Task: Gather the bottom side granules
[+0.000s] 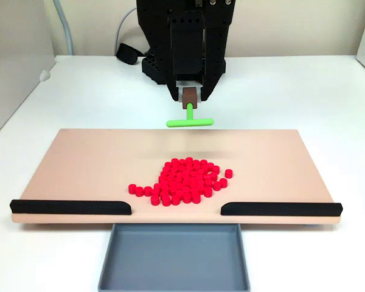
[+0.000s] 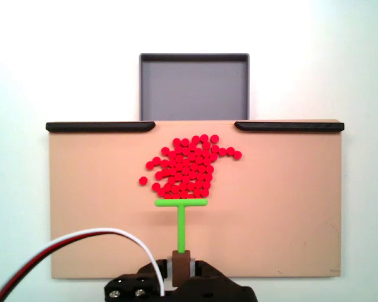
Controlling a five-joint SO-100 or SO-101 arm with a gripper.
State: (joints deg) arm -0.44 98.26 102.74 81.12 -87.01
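The gripper (image 2: 182,267) pinches the stem of a green T-shaped tool (image 2: 181,214), its crossbar lying sideways and held clear of the red granules (image 2: 189,167), heaped mid-board (image 2: 290,207) between tool and grey tray (image 2: 194,60) beyond

Bright red granules (image 2: 189,163) showing against peach board (image 2: 290,207); green T-tool (image 2: 181,217), grey tray (image 2: 194,88), black rails (image 2: 101,126).

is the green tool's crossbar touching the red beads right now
No. In a fixed view the crossbar seems to meet the beads with no gap, but it hovers clear of them.
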